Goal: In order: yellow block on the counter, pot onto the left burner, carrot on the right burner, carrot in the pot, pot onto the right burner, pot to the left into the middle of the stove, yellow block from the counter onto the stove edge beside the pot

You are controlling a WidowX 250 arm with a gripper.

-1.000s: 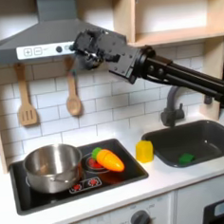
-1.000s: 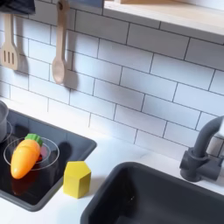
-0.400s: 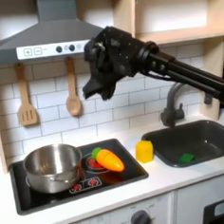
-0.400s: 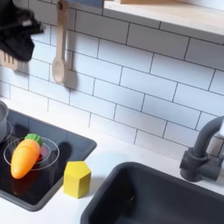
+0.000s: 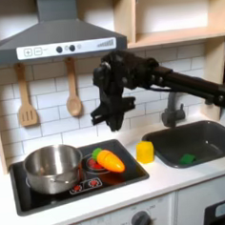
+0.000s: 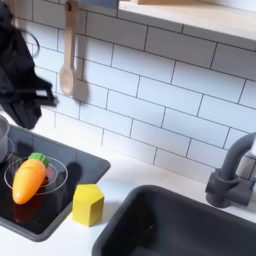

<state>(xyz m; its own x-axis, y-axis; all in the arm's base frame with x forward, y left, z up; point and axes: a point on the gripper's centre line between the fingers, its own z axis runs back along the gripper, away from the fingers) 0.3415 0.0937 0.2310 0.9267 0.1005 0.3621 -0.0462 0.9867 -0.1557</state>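
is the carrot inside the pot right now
No: in the first exterior view the carrot lies on the red burner to the right of the pot, outside its walls.

You're facing a toy kitchen backed by a white tiled wall (image 5: 48, 115), with a grey range hood (image 5: 56, 33) at 11 o'clock in the first exterior view. Two wooden utensils (image 5: 73, 98) hang below it; a wooden shelf (image 5: 174, 14) sits at 1 o'clock, and a dark sink (image 5: 198, 141) with its faucet (image 6: 232, 180) at 4 o'clock.
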